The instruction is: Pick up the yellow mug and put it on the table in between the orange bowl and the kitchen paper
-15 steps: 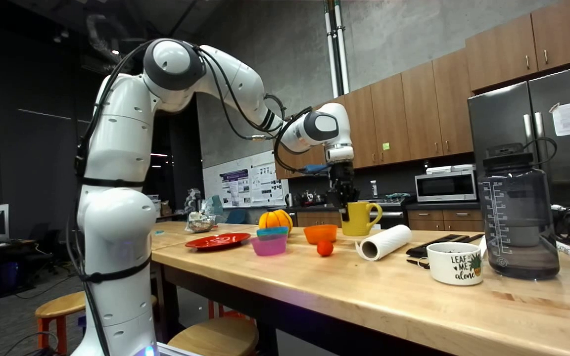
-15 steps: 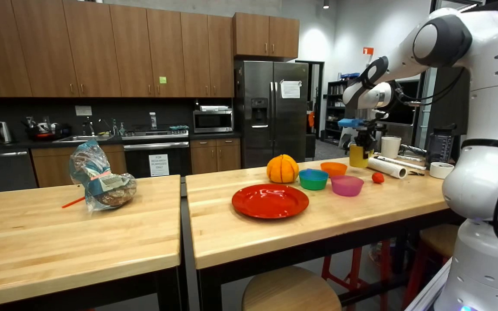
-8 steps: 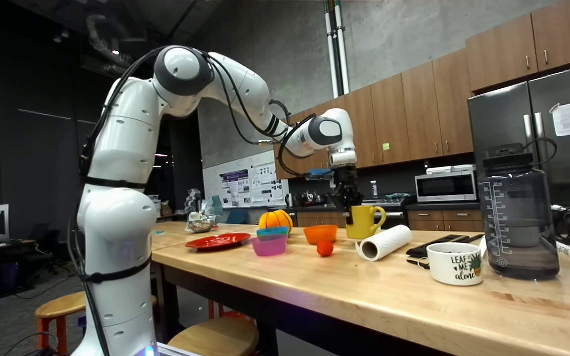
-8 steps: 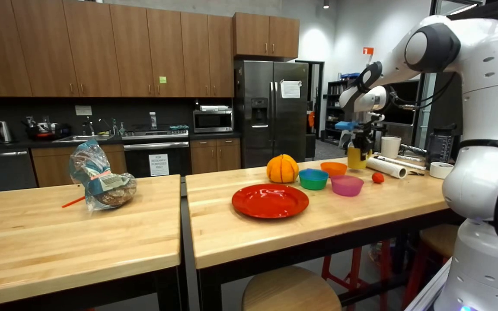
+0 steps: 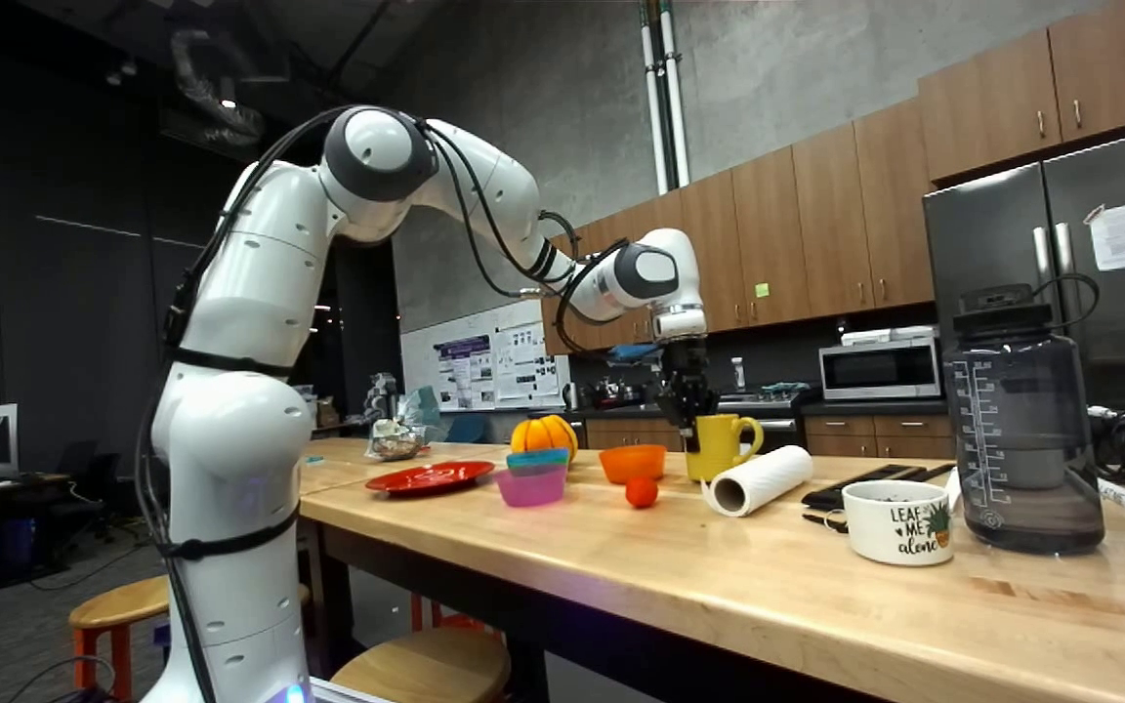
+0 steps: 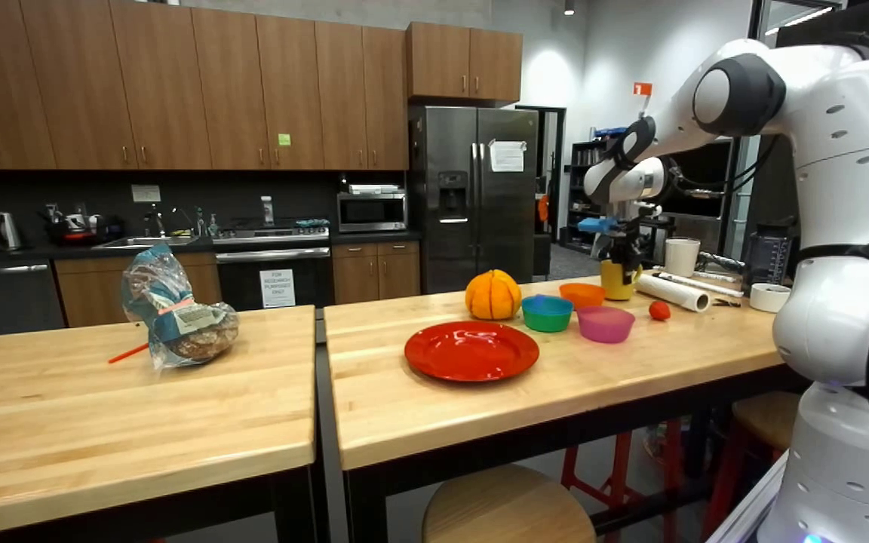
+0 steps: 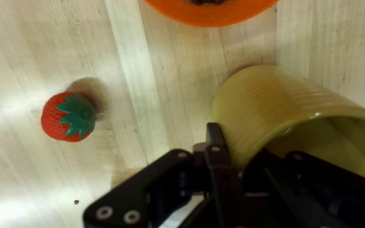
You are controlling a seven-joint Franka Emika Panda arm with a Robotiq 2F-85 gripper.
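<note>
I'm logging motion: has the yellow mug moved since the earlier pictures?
Yes: in an exterior view the yellow mug has shifted down and left toward the orange bowl, which has stayed put.

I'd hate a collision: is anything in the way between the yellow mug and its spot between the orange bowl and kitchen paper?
Nothing visible. The yellow mug, held by the gripper, shows between the orange bowl and kitchen paper in both exterior views; the strawberry lies apart from the mug.
</note>
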